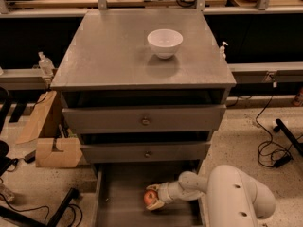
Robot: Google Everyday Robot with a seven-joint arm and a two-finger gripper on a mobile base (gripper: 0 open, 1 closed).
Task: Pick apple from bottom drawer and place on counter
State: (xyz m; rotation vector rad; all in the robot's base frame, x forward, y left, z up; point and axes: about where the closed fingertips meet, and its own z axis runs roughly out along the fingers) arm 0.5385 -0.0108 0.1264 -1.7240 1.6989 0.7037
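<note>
The red-orange apple (150, 197) lies in the open bottom drawer (118, 207), near its middle. My gripper (154, 196) reaches in from the right on a white arm, and its pale fingers (156, 205) stand above and below the apple, around it. The fingers are open and close to the apple's sides. The grey counter (113, 56) tops the cabinet above.
A white bowl (164, 42) stands on the counter toward the back right. The two upper drawers (142, 121) with knobs stick out slightly above the bottom one. A cardboard box (52, 150) sits left of the cabinet. Cables (270, 150) lie on the floor at right.
</note>
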